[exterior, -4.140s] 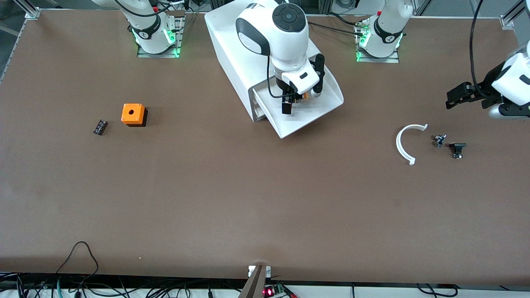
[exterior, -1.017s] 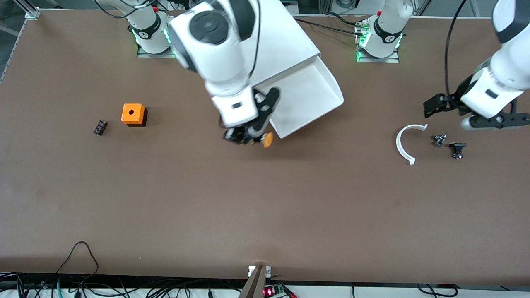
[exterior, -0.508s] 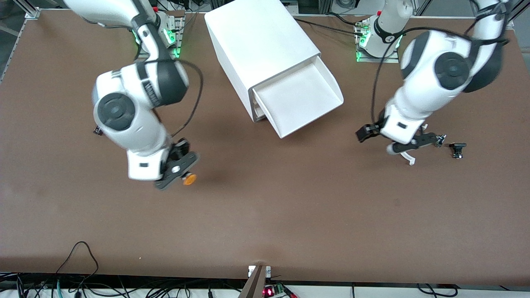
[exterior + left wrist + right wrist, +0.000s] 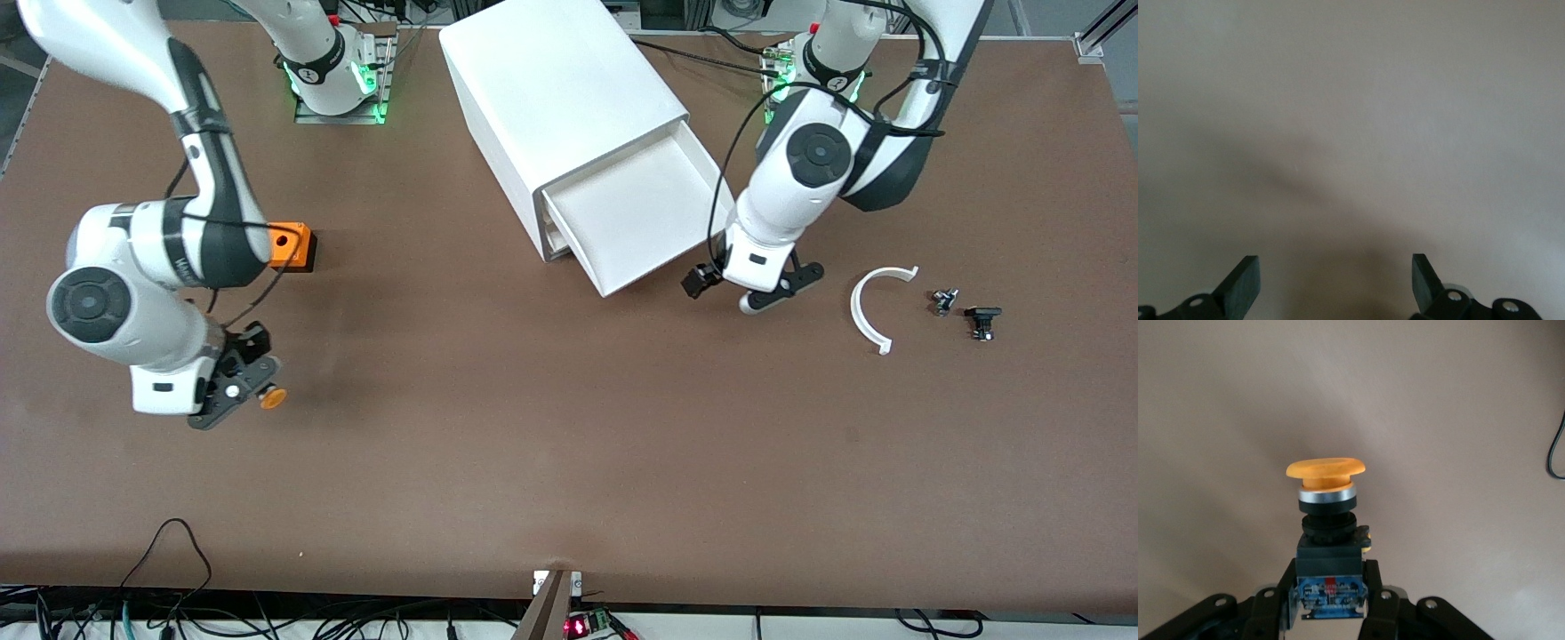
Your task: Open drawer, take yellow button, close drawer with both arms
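We see the right gripper (image 4: 253, 391) clenched on the button (image 4: 272, 397), its fingers (image 4: 1281, 603) pinching the black body while the orange cap sticks out past the tips. It hangs over bare table toward the right arm's end, with the orange cube (image 4: 291, 245) at about twelve o'clock from it, partly hidden by the right arm (image 4: 133, 293).

The drawer (image 4: 645, 218), the topmost tray of the white cabinet (image 4: 560, 98), stands pulled out, and we see nothing lying in it. The left gripper (image 4: 742, 289) hangs over the table just beside the drawer's front corner, at about four o'clock from the tray, its fingers (image 4: 1241, 283) spread wide and holding nothing.

At three o'clock from the left gripper a white curved piece (image 4: 867, 311) lies on the table, and two small black parts (image 4: 965, 307) sit beside it toward the left arm's end.
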